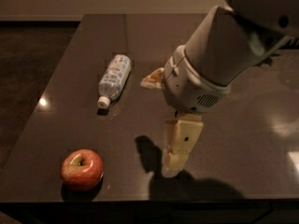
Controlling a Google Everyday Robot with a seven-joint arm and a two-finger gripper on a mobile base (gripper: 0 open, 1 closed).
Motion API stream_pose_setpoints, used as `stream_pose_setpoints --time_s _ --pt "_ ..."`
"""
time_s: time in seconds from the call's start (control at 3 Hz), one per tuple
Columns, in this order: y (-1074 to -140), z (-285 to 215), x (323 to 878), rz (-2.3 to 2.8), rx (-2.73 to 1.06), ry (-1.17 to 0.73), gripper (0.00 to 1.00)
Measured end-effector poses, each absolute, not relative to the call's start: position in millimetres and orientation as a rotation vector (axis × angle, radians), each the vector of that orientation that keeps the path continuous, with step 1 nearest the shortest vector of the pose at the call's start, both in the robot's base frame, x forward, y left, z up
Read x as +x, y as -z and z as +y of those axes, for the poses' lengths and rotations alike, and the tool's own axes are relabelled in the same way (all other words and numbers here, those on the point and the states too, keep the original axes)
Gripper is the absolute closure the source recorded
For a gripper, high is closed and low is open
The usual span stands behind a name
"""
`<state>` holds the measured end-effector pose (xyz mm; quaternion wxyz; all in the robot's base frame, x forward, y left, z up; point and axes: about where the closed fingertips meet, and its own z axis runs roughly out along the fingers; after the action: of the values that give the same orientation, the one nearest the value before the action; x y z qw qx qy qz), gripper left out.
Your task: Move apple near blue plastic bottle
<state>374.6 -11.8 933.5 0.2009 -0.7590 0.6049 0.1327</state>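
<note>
Centrally, the gripper (180,146) hangs over the dark, glossy table (243,143), tipped down toward the near edge. It shows as a cream block with a small dark dot on its face; whether it is open or closed cannot be told. Its lower end sits just above its own shadow (154,157), a dark patch that spreads across the tabletop toward the near edge.

Above the gripper is a rounded grey-white wrist (191,85) with a small vent grille. Behind that, a thick pale arm (229,45) rises to the upper right corner and fills much of that side of the view. A small tan piece (152,78) pokes out at the wrist's left side; what it is cannot be told.

The apple (81,169) sits at the near left corner of the table, close to the front edge. It is red with yellow-green patches, and its stem hollow faces up. It is well apart from the gripper, which is to its right.

The bottle (113,83) lies on its side farther back, left of the wrist. It is clear, with a pale blue-white label (117,73). Its white cap (103,101) points toward the near edge, roughly toward the apple. Apple and bottle are well apart, with bare tabletop between them.

Dark floor (28,78) lies beyond the table's left edge.
</note>
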Motion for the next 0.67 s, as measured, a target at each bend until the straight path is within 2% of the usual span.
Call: stream_pose_setpoints --time_s 0.67 --pt "-896 75 328 1.484 -2.228 -0.440 0.00"
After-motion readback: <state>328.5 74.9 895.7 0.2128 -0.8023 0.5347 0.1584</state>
